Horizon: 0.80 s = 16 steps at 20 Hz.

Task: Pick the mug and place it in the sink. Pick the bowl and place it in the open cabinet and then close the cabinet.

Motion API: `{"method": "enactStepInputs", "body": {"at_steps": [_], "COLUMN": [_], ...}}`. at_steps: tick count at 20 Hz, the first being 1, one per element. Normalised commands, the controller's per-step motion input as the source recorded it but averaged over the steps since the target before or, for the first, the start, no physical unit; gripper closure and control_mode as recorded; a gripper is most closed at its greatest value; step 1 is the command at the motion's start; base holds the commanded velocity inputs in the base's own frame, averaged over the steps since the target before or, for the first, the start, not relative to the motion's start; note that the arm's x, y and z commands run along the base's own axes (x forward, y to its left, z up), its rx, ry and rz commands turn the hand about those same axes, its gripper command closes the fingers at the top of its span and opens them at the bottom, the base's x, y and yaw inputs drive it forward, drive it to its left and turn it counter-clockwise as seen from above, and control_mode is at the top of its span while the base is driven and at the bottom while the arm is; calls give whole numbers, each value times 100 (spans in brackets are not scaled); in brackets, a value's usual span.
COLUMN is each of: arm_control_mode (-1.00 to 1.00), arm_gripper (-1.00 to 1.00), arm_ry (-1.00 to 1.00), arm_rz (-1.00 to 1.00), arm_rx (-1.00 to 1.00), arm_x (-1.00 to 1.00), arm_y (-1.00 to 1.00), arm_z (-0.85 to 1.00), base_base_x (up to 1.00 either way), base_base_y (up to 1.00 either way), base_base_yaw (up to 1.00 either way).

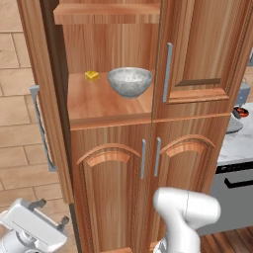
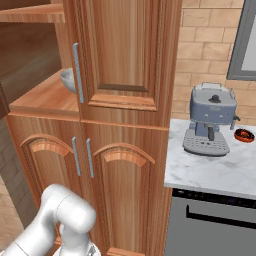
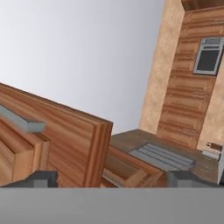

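The speckled bowl [image 1: 130,81] sits on the cabinet [image 1: 113,163] shelf beside a small yellow block [image 1: 92,76]. With fingers [image 3: 41,178] spread and empty, I'd push the open left door [image 1: 42,128] broadly, near its outer edge.

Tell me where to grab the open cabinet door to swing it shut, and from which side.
Probably the long silver bar handle on the open left door. It runs vertically and stands off the panel, so the open gripper could close across it from the door's outer face, at the left, then swing it toward the bowl.
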Motion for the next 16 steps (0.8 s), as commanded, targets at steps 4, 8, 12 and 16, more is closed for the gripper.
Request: {"method": "enactStepInputs", "body": {"at_steps": [4, 8, 12, 16], "arm_control_mode": [-100, -100, -100, -100], "arm_gripper": [-100, -100, -100, -100], "arm_ry": [-14, -8, -3, 0], "arm_rz": [-6, -3, 0, 0], "arm_rx": [4, 12, 15, 6], "arm_x": [-13, -33, -39, -16], "arm_y": [-14, -36, -48, -12], "arm_z": [20, 15, 15, 41], "base_base_x": [0, 0, 0, 0], "base_base_y": [0, 0, 0, 0], "base_base_yaw": [0, 0, 0, 0]}}
